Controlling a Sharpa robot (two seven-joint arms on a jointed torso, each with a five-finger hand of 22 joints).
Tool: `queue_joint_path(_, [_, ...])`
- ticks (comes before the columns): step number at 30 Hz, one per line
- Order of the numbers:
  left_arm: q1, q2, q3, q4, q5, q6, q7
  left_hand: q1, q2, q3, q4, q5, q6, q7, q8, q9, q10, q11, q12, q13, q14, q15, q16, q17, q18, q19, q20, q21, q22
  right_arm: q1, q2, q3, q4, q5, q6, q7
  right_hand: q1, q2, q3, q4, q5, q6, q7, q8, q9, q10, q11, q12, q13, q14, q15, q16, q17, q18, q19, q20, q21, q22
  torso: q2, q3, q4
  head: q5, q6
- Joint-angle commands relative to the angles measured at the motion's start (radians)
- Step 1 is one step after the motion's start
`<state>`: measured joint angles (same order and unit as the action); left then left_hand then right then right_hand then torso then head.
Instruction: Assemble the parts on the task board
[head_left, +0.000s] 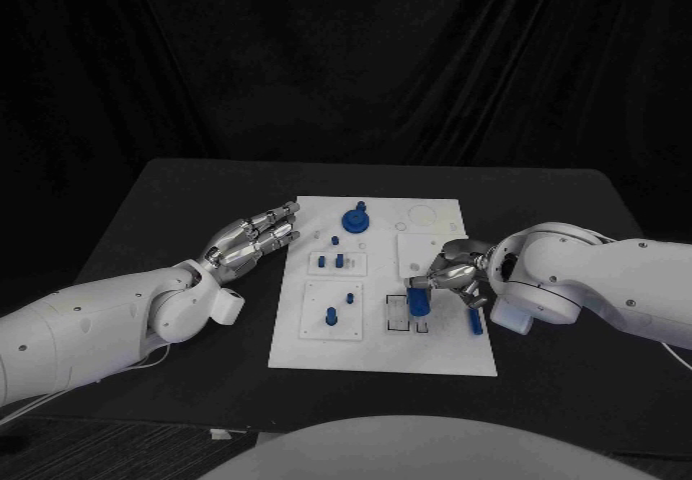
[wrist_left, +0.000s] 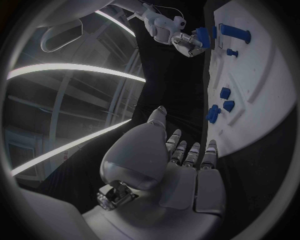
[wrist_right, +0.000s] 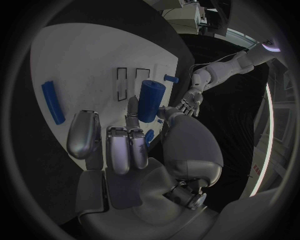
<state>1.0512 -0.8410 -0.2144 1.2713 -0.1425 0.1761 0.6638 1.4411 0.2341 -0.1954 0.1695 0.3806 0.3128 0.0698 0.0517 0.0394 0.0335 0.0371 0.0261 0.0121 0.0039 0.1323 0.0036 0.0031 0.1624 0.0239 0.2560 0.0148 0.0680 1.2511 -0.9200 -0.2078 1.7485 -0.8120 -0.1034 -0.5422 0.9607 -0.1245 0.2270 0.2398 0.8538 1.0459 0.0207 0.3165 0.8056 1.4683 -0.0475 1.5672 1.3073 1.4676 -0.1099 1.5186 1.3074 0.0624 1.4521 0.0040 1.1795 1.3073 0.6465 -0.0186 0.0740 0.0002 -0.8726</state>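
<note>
The white task board (head_left: 378, 350) lies mid-table. My right hand (head_left: 450, 272) pinches a blue cylinder (head_left: 418, 302) on its side just above the two narrow slots (head_left: 398, 315) near the board's right side. In the right wrist view the cylinder (wrist_right: 150, 100) sits between thumb and fingers, close to the slots (wrist_right: 131, 82). A blue bar (head_left: 475, 320) lies flat by the right edge. A blue knob (head_left: 355, 217) stands at the far end, and small blue pegs (head_left: 332, 262) stand in the left plates. My left hand (head_left: 257, 238) hovers off the board's left edge, fingers stretched out, holding nothing.
Black tabletop (head_left: 173, 200) surrounds the board on all sides. In the left wrist view my left hand (wrist_left: 169, 160) is beside the board's (wrist_left: 262, 75) edge, with blue pegs (wrist_left: 215, 112) just ahead and the right hand (wrist_left: 187, 42) further off.
</note>
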Motion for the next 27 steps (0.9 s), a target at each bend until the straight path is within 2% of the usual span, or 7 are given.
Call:
queue_joint_path(1, [-0.002,0.001,0.001,0.003,0.005,0.007,0.016,0.001,0.01,0.001,-0.007,0.004,-0.002,0.004,0.005,0.0,-0.006,0.002,0.002,-0.001,0.001,0.006,0.006,0.001,0.018,0.0,0.007,0.003,0.0,-0.011,0.009,0.0,-0.006,0.049,-0.011,-0.008,-0.015,0.001,0.15,-0.151,-0.06,-0.015,0.003,0.001,0.002,0.102,0.0,0.004,0.263,0.084,0.004,-0.011,0.172,0.021,-0.011,0.001,-0.017,0.151,0.001,-0.0005,0.0008,0.0,0.0])
queue_joint_path(7, [-0.003,0.001,0.001,0.003,0.005,0.008,0.016,0.002,0.011,0.002,-0.007,0.004,-0.003,0.005,0.005,0.0,-0.006,0.002,0.002,-0.001,0.002,0.006,0.006,0.001,0.018,0.001,0.007,0.004,0.001,-0.023,0.021,0.0,-0.014,0.02,-0.011,-0.016,-0.021,0.006,0.147,-0.153,-0.11,-0.027,0.007,-0.004,0.0,0.102,0.004,0.004,0.263,0.083,0.007,-0.014,0.167,0.023,-0.015,0.004,-0.03,0.148,0.001,-0.0003,0.0003,0.003,0.0])
queue_joint_path(18, [-0.008,0.002,0.001,0.002,0.005,0.01,0.016,0.002,0.011,0.002,-0.008,0.005,-0.003,0.005,0.005,0.0,-0.006,0.002,0.002,-0.001,0.002,0.006,0.006,0.001,0.018,0.001,0.007,0.004,0.002,-0.03,0.037,0.0,-0.023,-0.024,0.013,-0.029,-0.023,0.013,0.14,-0.156,-0.168,-0.045,0.014,-0.014,-0.006,0.102,0.01,0.004,0.263,0.083,0.011,-0.015,0.165,0.026,-0.017,0.007,-0.042,0.145,0.001,-0.0002,-0.0004,0.006,0.0])
queue_joint_path(21, [-0.009,0.002,0.001,0.002,0.005,0.011,0.016,0.002,0.011,0.002,-0.008,0.005,-0.003,0.005,0.005,0.0,-0.006,0.002,0.002,-0.001,0.002,0.006,0.006,0.001,0.018,0.001,0.007,0.004,0.002,-0.032,0.042,0.0,-0.024,-0.029,0.022,-0.031,-0.024,0.018,0.131,-0.155,-0.227,-0.052,0.017,-0.017,-0.009,0.102,0.013,0.004,0.263,0.082,0.014,-0.017,0.163,0.026,-0.017,0.01,-0.045,0.144,0.001,-0.0002,0.0001,0.006,0.0])
queue_joint_path(24, [-0.009,0.002,0.001,0.001,0.005,0.012,0.015,0.002,0.011,0.002,-0.008,0.005,-0.003,0.005,0.005,0.0,-0.006,0.002,0.002,-0.001,0.002,0.006,0.006,0.001,0.018,0.001,0.007,0.004,0.002,-0.034,0.046,0.0,-0.025,-0.031,0.036,-0.034,-0.022,0.019,0.129,-0.156,-0.243,-0.054,0.018,-0.018,-0.011,0.102,0.014,0.004,0.263,0.083,0.015,-0.016,0.164,0.026,-0.016,0.011,-0.044,0.144,0.0,-0.0004,0.0003,0.007,0.0])
queue_joint_path(27, [-0.01,0.003,0.001,0.0,0.005,0.013,0.014,0.003,0.011,0.002,-0.009,0.004,-0.003,0.005,0.005,0.0,-0.006,0.003,0.002,-0.001,0.002,0.007,0.007,0.001,0.018,0.001,0.008,0.004,0.002,-0.037,0.049,0.0,-0.027,-0.034,0.05,-0.037,-0.023,0.025,0.122,-0.155,-0.285,-0.057,0.02,-0.02,-0.013,0.102,0.015,0.004,0.263,0.084,0.017,-0.011,0.171,0.024,-0.013,0.013,-0.036,0.147,0.001,-0.0004,-0.0001,0.007,0.0])
